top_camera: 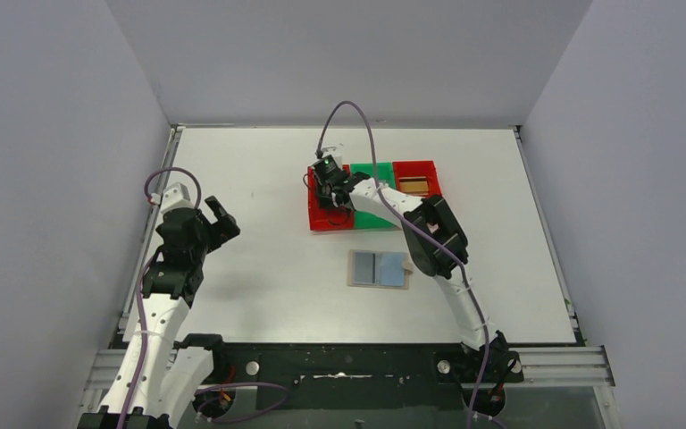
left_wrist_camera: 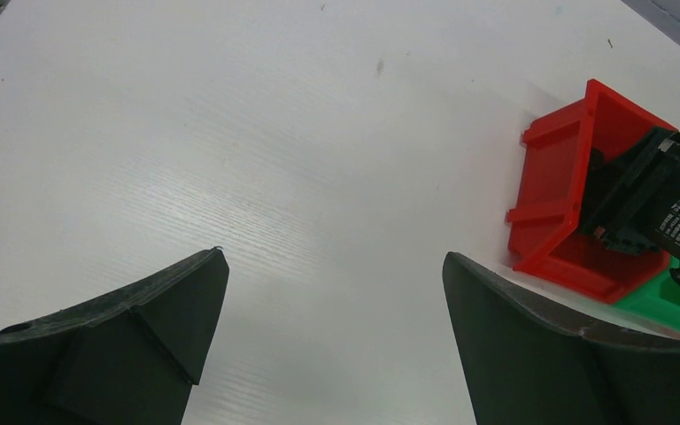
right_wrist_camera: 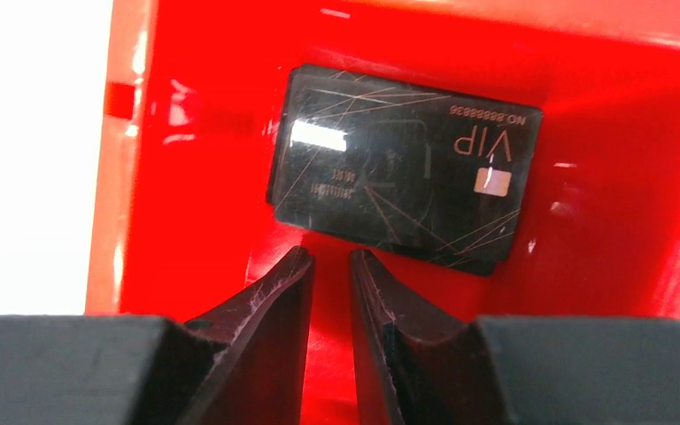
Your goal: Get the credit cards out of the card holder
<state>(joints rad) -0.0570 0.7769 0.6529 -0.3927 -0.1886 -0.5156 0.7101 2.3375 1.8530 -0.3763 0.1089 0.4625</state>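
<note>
Treat the top dark card (right_wrist_camera: 405, 168), flat in the red bin (right_wrist_camera: 637, 177), as stiff, thin, slick, likely best pinched by one edge, right jaws barely parted, empty, just beside it, left jaws wide, empty.

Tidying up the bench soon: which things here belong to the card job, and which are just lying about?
Job: card holder, dark cards, gold-brown card, left red bin, right red bin (where the cards go).
Lying about: green bin.
</note>
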